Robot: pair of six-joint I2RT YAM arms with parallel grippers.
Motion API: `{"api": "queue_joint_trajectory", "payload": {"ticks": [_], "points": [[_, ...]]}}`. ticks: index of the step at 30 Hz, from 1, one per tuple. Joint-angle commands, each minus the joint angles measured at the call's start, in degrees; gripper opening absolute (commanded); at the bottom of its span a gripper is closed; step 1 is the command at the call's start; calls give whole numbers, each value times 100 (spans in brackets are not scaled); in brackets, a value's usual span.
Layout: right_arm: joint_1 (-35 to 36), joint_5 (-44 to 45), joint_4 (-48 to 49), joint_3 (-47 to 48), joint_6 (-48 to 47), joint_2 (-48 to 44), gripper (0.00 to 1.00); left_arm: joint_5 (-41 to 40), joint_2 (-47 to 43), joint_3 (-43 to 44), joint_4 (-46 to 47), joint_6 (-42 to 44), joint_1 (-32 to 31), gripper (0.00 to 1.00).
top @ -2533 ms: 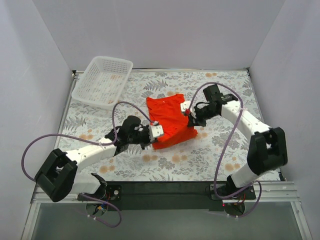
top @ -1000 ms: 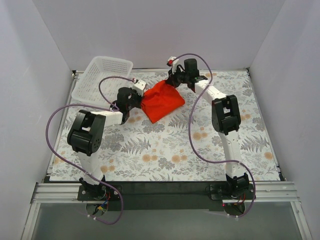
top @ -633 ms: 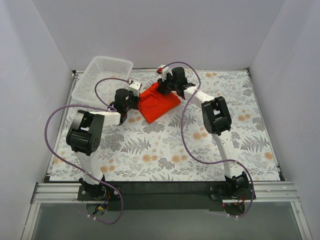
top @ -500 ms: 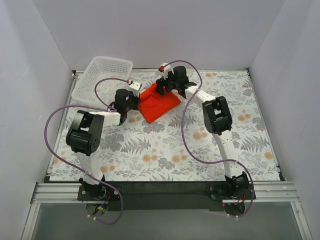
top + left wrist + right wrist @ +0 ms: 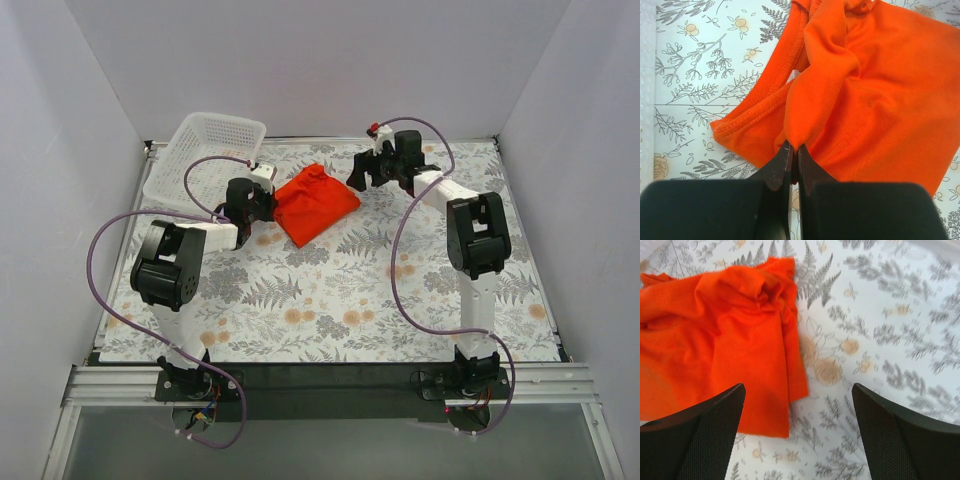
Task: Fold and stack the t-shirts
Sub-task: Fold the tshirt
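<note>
A folded orange-red t-shirt (image 5: 314, 203) lies at the back middle of the flowered table. My left gripper (image 5: 262, 197) sits at its left edge, shut on a pinched fold of the t-shirt (image 5: 850, 95); in the left wrist view the jaws (image 5: 792, 147) clamp the cloth between their tips. My right gripper (image 5: 358, 180) hovers just right of the shirt, open and holding nothing. In the right wrist view its wide-apart fingers (image 5: 715, 430) frame the t-shirt's (image 5: 720, 345) right edge and bare table.
A white mesh basket (image 5: 205, 163) stands at the back left corner, close behind the left arm. White walls close in the table (image 5: 330, 300) on three sides. Purple cables loop from both arms.
The right gripper has opened, let go of the shirt's top edge and pulled back to the right. The shirt is still rumpled. The left gripper has stayed shut at the left edge.
</note>
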Motion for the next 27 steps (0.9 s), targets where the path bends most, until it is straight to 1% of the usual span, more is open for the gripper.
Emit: {"api": "queue_joint_trajectory", "payload": {"ticks": [1, 4, 7, 11, 13, 17, 18, 20, 21, 23, 24, 25, 27], "points": [[63, -322, -142, -388, 619, -181, 78, 170, -339, 33, 4, -99, 35, 0], [71, -445, -177, -476, 961, -93, 79, 276, -339, -2, 4, -178, 52, 0], [71, -796, -186, -415, 1408, 91, 78, 329, -322, -11, -23, -222, 43, 0], [63, -1227, -186, -371, 1884, 276, 73, 390, -366, -20, -58, -231, 43, 0], [54, -1455, -186, -414, 2016, 320, 67, 399, -401, -20, -84, -231, 43, 0], [10, -1614, -177, -642, 2210, 311, 53, 461, -480, -55, -119, -257, 61, 0], [-25, -1649, -177, -669, 2245, 338, 44, 504, -497, -64, -119, -266, 61, 0], [-147, -1798, -186, -696, 2315, 373, 33, 540, -541, -116, -111, -318, 70, 0], [-192, -1842, -186, -713, 2350, 399, 20, 583, -602, -134, -128, -336, 70, 0], [-323, -1939, -238, -783, 2281, 365, 10, 750, -664, -187, -172, -406, 70, 0], [-368, -1922, -360, -888, 2028, 260, 2, 847, -743, -204, -268, -441, 70, 0], [-394, -1896, -422, -959, 1869, 189, 1, 1065, -787, -239, -312, -477, 70, 0], [-526, -1834, -817, -1282, 1552, -109, 1, 1225, -893, -362, -417, -687, 70, 0]]}}
